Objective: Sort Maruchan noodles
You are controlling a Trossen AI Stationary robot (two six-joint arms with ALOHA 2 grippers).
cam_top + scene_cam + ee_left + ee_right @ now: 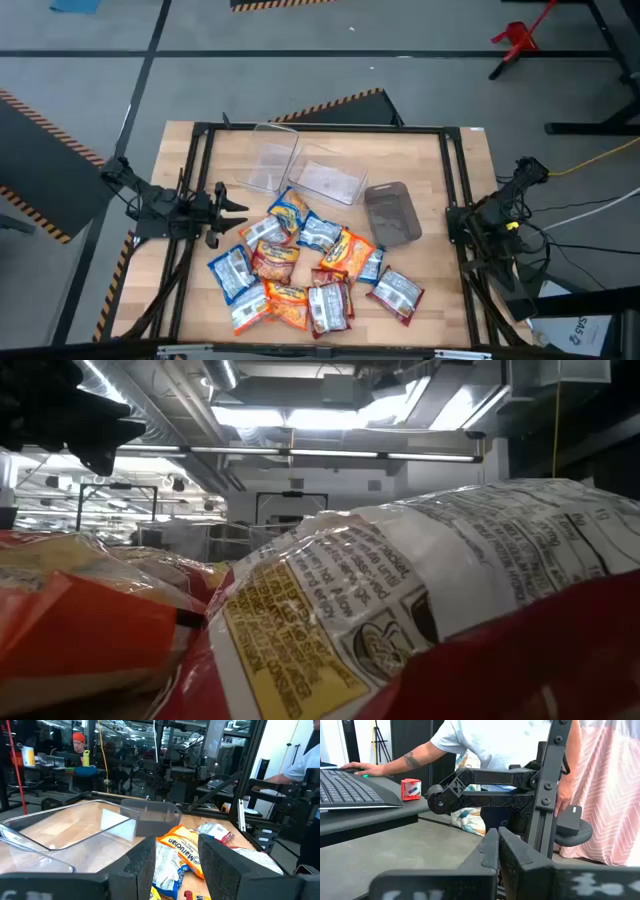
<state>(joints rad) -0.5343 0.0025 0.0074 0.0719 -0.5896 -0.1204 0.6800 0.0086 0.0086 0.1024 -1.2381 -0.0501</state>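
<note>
The Maruchan noodle packets point(310, 265) lie in a loose overlapping heap on the wooden table's middle and near part. Some are blue-and-white point(231, 268), some orange-yellow point(350, 250), some red-brown point(398, 292). My left gripper point(240, 210) is open and empty, well above the table just left of the heap. In the left wrist view point(177, 865) its fingers frame an orange packet point(182, 850) without touching it. My right gripper point(497, 845) is shut and empty, parked off the table's right edge point(524, 175). In the low view the packets point(400, 620) fill the lower part of the picture.
Two clear plastic bins point(272, 158) point(328, 180) stand at the table's far middle, and a grey bin point(392, 212) to their right, next to the heap. A black frame point(450, 180) borders the table. A person point(520, 740) stands beyond the right side.
</note>
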